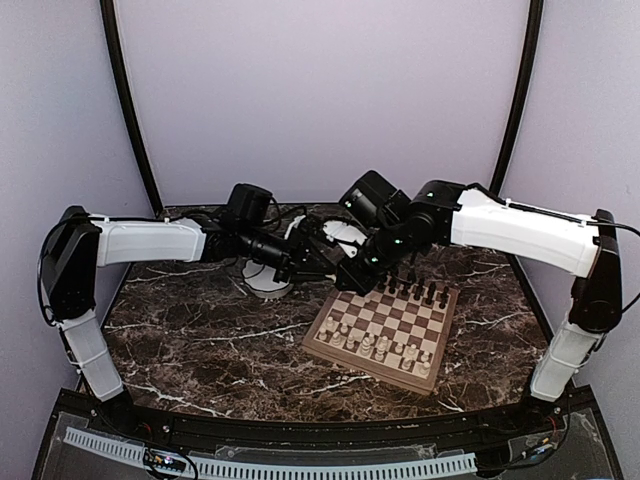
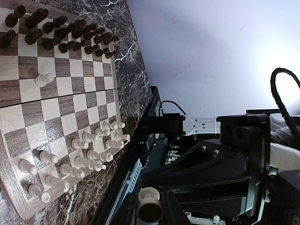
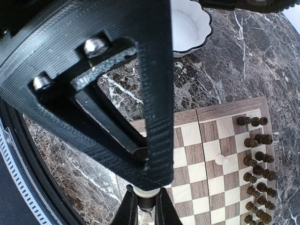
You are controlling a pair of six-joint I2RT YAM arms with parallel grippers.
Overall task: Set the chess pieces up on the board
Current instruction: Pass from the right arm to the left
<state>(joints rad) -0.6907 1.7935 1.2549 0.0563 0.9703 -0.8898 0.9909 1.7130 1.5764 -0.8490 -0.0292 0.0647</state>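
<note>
The board point(image 1: 322, 345) lies right of centre, with dark pieces point(image 1: 415, 292) along its far side and cream pieces point(image 1: 380, 345) along its near side. One cream pawn point(image 3: 220, 160) stands alone toward the middle, and also shows in the left wrist view point(image 2: 43, 79). Both grippers meet above the board's left edge. My right gripper point(image 3: 145, 206) is shut on a cream piece point(image 3: 151, 191) with a dark base. My left gripper point(image 2: 150, 208) is closing its fingers on either side of a cream piece point(image 2: 150, 202), apparently the same one.
A white scalloped bowl point(image 1: 268, 280) stands left of the board behind the left arm, and also shows in the right wrist view point(image 3: 187, 28). The dark marble table point(image 1: 200, 340) stretches to the left. A black rail point(image 1: 300, 432) runs along the near edge.
</note>
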